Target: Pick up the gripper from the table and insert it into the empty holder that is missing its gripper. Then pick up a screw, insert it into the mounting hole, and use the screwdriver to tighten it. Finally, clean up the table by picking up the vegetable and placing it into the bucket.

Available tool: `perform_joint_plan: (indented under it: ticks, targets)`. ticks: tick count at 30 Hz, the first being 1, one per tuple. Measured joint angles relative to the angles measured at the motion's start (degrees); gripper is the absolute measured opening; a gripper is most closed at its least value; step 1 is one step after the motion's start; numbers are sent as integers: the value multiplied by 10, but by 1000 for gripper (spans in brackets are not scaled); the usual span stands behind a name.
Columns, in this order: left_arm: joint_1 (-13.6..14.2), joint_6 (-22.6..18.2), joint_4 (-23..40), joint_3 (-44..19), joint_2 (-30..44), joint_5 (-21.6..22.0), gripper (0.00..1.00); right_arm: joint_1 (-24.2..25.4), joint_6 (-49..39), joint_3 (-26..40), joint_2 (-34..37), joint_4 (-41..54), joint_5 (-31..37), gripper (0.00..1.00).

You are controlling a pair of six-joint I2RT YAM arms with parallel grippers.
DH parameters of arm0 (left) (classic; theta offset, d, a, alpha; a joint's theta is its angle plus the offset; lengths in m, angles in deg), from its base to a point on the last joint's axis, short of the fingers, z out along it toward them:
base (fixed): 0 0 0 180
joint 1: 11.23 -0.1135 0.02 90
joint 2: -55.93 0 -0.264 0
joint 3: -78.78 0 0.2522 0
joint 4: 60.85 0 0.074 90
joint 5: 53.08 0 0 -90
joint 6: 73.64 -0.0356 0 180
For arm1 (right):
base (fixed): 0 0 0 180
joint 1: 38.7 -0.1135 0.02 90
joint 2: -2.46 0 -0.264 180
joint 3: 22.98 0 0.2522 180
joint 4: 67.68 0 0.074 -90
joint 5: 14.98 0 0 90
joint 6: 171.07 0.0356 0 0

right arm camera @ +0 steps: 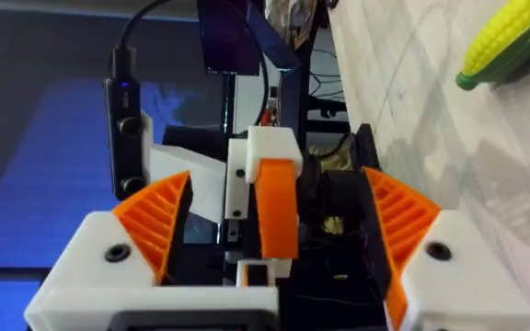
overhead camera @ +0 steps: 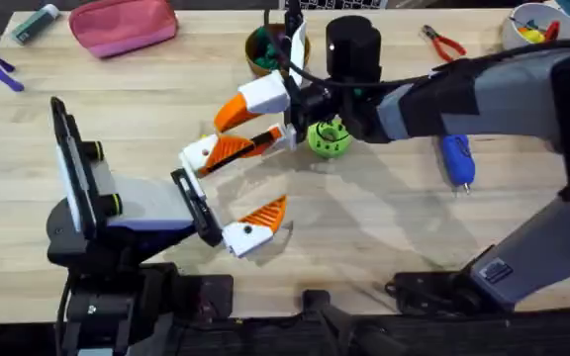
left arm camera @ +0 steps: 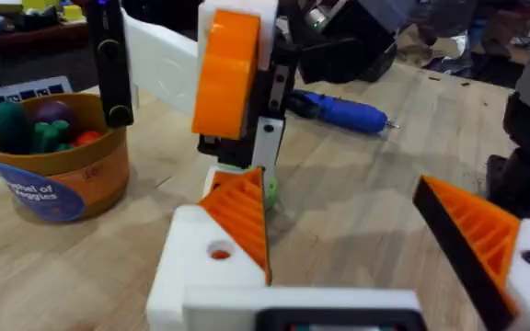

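Right wrist: right claw (right arm camera: 279, 184) gapes wide, empty; the gripper (right arm camera: 277, 221) sits on the holder (right arm camera: 267, 145), mid-table, between its pads, untouched; left claw (left arm camera: 331, 188), also wide, waits on the near side.

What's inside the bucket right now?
The bucket holds toy vegetables: dark green pieces, a purple one and a bit of red-orange show above the rim. Anything deeper is hidden by its wall. The yellow vegetable lies on the table.

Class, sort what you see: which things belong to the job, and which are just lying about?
Job: screwdriver, bucket, vegetable, green disc.
Lying about: red-handled pliers, pink pouch, white bowl.
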Motion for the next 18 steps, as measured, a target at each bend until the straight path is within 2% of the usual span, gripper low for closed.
perform_joint_plan:
  ticks: [4, 6, 11, 18]
  targets:
    - [0, 0, 0, 0, 0, 0, 985, 3, -6, -1, -25, 16, 8, 979]
    - [0, 0, 0, 0, 0, 0, 985, 8, -24, -1, -57, 61, 19, 980]
    - [0, 0, 0, 0, 0, 0, 985, 35, -128, -1, -154, 312, 73, 981]
    - [0, 0, 0, 0, 0, 0, 985, 84, -294, 4, -300, 623, 212, 984]
